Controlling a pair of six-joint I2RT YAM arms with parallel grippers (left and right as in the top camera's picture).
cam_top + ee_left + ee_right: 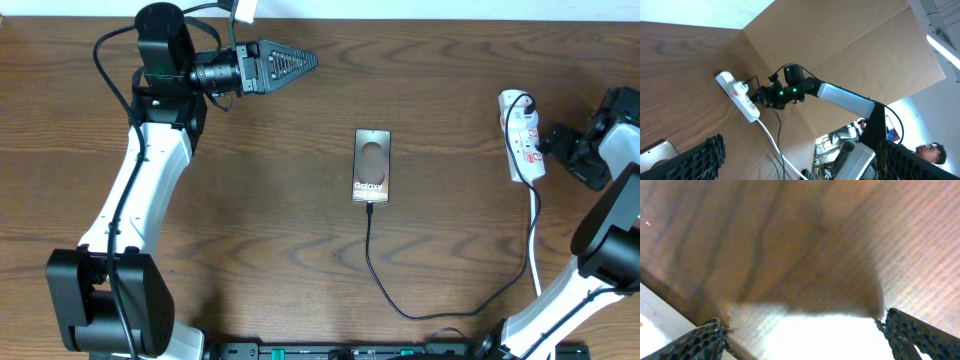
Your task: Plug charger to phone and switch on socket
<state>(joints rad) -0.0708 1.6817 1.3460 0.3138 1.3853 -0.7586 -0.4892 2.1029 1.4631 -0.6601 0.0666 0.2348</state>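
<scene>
My right gripper (548,145), fingers spread, sits just beside the socket (518,130) at the far right. Pressing its switch off-centre could shove it and tug the charger (385,285) from the phone (372,165) at centre. The left gripper (290,62), also spread, hangs just left of the phone.

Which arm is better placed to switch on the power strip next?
Right. The right gripper sits just beside the socket, while the left gripper is far off, on the other side of the phone.
</scene>
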